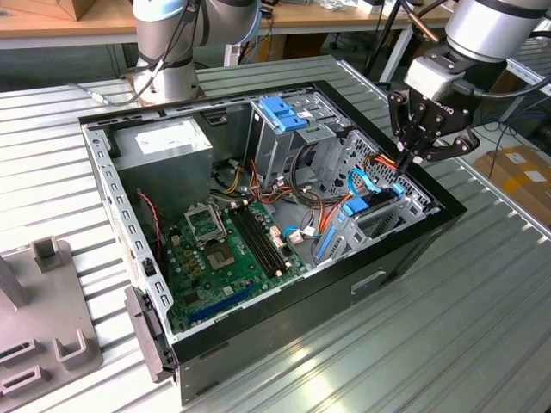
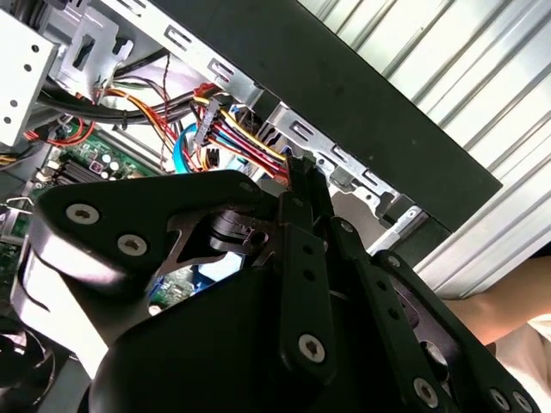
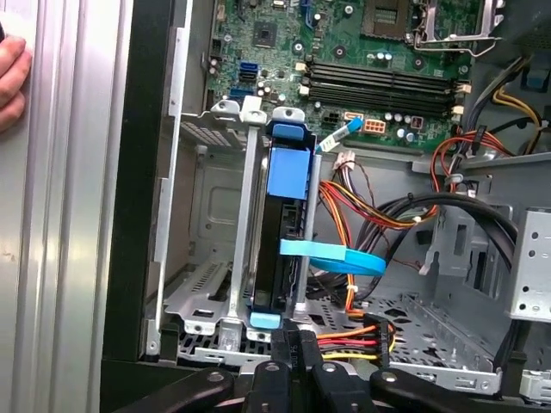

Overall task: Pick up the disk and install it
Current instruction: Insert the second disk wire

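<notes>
Disk (image 3: 281,232) sat edge-up in the metal drive cage (image 3: 215,258) inside the open computer case (image 1: 405,249), by the case's black side wall. Pincer (image 1: 403,158) hovered just above the cage, fingers pressed together, holding a power cable.
</notes>
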Action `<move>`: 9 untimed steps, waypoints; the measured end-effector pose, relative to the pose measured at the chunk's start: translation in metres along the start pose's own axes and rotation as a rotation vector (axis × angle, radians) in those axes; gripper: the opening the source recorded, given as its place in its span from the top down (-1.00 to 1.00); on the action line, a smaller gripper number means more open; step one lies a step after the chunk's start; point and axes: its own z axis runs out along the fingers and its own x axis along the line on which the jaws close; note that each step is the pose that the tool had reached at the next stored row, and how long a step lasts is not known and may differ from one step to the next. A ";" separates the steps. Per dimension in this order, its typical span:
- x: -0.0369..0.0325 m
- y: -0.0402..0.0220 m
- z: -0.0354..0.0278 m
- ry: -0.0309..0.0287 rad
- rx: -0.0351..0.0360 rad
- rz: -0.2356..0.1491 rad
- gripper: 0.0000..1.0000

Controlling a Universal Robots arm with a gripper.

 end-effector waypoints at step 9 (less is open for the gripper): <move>-0.0001 0.0006 0.0000 -0.0048 0.0002 0.016 0.68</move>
